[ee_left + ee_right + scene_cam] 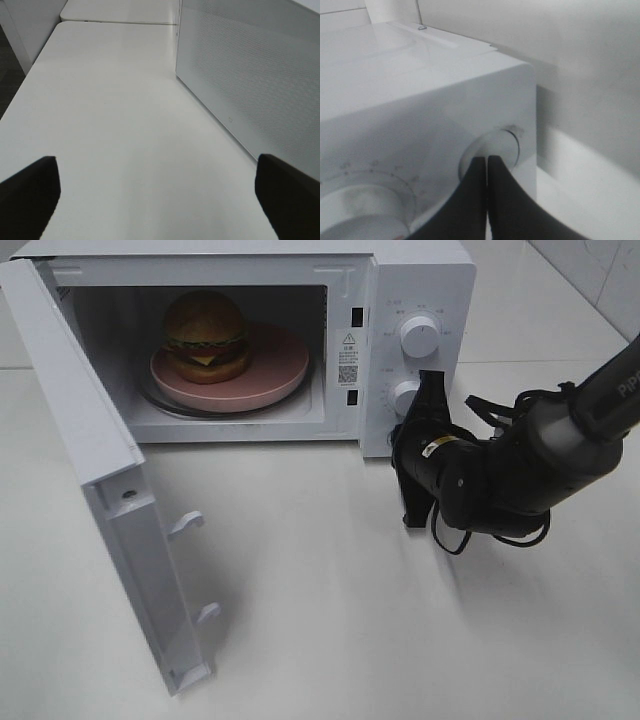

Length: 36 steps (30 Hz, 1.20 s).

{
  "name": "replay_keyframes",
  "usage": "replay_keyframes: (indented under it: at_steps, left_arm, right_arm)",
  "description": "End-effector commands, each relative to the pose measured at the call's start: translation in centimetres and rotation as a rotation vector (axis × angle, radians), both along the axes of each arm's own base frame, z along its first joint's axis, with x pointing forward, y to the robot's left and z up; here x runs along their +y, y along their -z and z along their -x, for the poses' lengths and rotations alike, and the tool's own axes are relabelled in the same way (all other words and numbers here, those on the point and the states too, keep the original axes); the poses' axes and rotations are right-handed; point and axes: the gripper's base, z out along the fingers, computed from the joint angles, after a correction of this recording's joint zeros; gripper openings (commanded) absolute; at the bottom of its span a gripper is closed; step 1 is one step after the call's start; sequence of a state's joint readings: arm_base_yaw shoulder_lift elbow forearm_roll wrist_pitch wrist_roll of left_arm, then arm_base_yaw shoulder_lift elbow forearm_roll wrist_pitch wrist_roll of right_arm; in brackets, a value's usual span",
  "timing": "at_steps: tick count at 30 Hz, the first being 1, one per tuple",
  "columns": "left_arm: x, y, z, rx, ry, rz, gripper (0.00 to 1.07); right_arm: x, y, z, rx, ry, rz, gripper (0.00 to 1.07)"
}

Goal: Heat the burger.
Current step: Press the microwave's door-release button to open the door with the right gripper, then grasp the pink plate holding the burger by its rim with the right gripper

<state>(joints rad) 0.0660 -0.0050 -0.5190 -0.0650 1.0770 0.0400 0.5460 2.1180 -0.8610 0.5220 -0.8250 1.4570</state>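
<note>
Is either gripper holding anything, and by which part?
Nothing is held. The left gripper is open over the white table; the right gripper is shut and empty, tips by a round white microwave knob.

Left gripper (157,200) spread, right gripper (486,161) closed

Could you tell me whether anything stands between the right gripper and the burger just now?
The door stands open, so the burger on the pink plate inside is reachable from the front. The right gripper, shut, is at the lower knob, so only the microwave's control panel lies directly between them.
</note>
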Motion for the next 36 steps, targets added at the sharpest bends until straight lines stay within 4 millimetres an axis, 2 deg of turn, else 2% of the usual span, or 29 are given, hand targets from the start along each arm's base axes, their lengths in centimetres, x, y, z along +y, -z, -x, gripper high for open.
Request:
replay_keyframes:
  at_steps: [1,5,13,20,29,36]
  left_arm:
    - [0.0,0.0,0.0,-0.013,0.001,0.003,0.98]
    - [0.0,0.0,0.0,-0.013,0.001,0.003,0.98]
    - [0.0,0.0,0.0,-0.013,0.001,0.003,0.98]
    - [0.0,0.0,0.0,-0.013,0.001,0.003,0.98]
    - [0.0,0.0,0.0,-0.013,0.001,0.003,0.98]
    - [0.0,0.0,0.0,-0.013,0.001,0.003,0.98]
  right_arm:
    - [0.7,-0.6,0.8,0.023,-0.052,-0.016,0.0]
    - [0.7,-0.8,1.5,0.044,-0.067,-0.01,0.0]
    - [0.2,-2.5,3.4,0.056,-0.164,0.071,0.0]
    - [-0.4,-4.4,6.0,0.058,-0.378,0.25,0.02]
    - [-0.3,-6.9,7.5,0.023,-0.625,0.455,0.04]
    - [-1.1,-8.3,9.3,0.086,-0.841,0.678,0.04]
